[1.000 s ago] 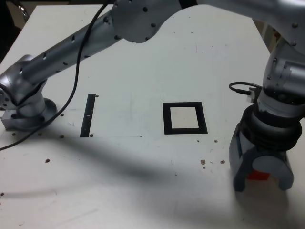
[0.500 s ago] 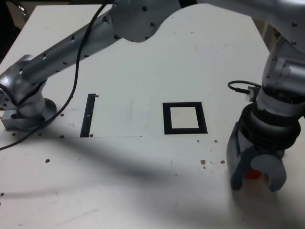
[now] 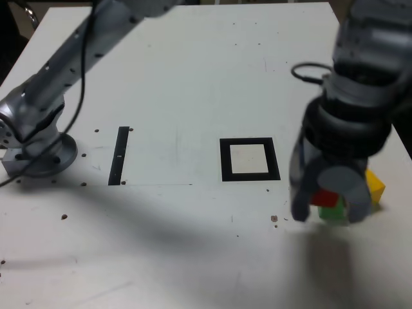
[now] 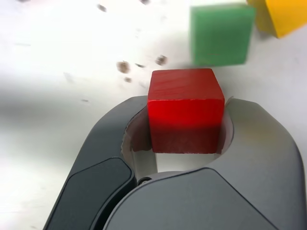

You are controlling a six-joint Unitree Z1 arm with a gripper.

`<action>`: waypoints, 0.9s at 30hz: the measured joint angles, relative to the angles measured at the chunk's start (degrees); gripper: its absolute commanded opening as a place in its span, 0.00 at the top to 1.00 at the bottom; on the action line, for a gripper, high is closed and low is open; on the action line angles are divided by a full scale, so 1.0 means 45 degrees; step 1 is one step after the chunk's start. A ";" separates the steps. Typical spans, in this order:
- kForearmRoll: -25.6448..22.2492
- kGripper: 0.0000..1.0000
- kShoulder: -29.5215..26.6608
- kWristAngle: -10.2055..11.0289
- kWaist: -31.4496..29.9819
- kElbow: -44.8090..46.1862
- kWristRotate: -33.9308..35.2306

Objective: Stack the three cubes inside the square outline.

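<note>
A: What's moved since the earlier ext. views?

B: The gripper (image 3: 329, 210) has swung toward the ext. view's left and up in it, red cube (image 3: 324, 197) w/ it. The grn cube (image 3: 333, 212) and yel. cube (image 3: 374, 187) now show there too.

A: Gripper state?

B: Clamped on the red cube. The wrist view has the fingers pressed to two opposite sides; the ext. view has the gripper blurred and hides much of the cube.

A: And the cube's top?

B: Wrist view only: two red faces, one brighter at its upper part, plus a sharp edge btwn them. It's held above the table (image 3: 187, 264).

A: Next out?

B: Grn, partly behind red in the ext. view; the wrist view shows much more of it. Touching red or apart, can't tell. Yel. is at grn's ext.-view right, cut off by the wrist view's edge; contact w/ grn unclear.

A: Farther?

B: Ext. view only: the square outline (image 3: 226, 161), blk w/ white centre, well apart from the cubes, to their left. Then the thin blk strip (image 3: 119, 156), farther left, and the arm's base (image 3: 48, 158) past it.
</note>
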State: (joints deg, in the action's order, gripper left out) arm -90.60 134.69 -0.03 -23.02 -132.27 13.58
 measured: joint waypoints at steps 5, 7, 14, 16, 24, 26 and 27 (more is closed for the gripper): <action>-0.0007 0.72 -0.1121 0.0156 0.0098 0.1351 -0.0076; 0.0016 0.72 -0.1484 0.0183 0.0254 0.1906 -0.0120; 0.0268 0.72 -0.3061 0.0199 0.0904 0.4063 -0.0334; 0.0353 0.72 -0.3309 0.0199 0.1091 0.4534 -0.0432; 0.0708 0.72 -0.3735 0.0143 0.2150 0.5552 -0.1145; 0.0928 0.72 -0.3747 0.0110 0.2409 0.5850 -0.1376; 0.1117 0.72 -0.3750 0.0071 0.2566 0.6027 -0.1503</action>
State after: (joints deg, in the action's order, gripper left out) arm -85.57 117.82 0.29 -11.47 -105.15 6.82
